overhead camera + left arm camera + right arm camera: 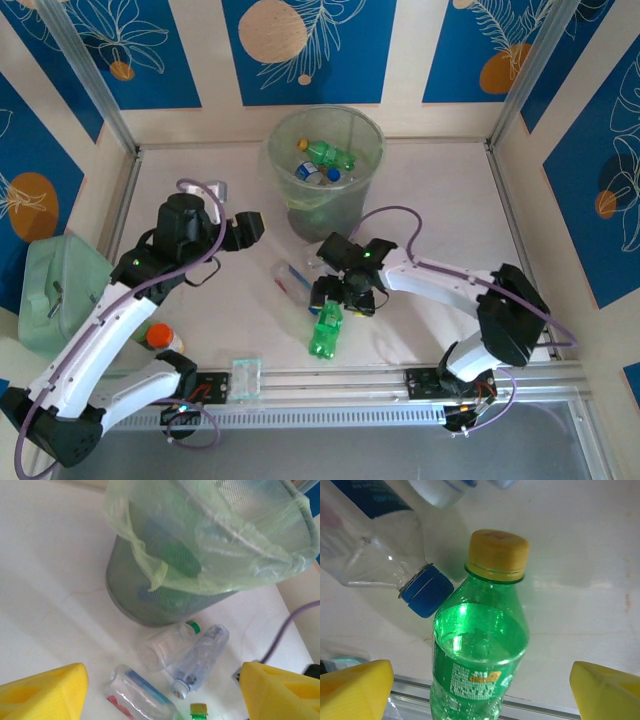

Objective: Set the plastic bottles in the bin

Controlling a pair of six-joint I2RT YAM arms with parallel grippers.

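Observation:
The bin [325, 165] stands at the back of the table with several bottles inside. In the left wrist view, the bin [200, 545] is ahead, and three clear bottles lie by its base: a green-capped one [167, 645], a white-capped one [200, 662] and a blue-labelled one [140, 695]. My left gripper [248, 230] [162, 694] is open and holds nothing, hanging left of them. My right gripper [345, 295] [480, 695] is open above a green bottle [326, 330] [480, 650] with a yellow cap [498, 555], fingers wide on both sides. A blue-capped clear bottle [375, 555] lies beside it.
A mint-green boxy container [60, 290] sits at the left edge, with an orange-capped bottle [160, 337] near my left arm. A small clear box [246, 378] rests on the metal rail [360, 385] along the front edge. Walls close off the back and sides.

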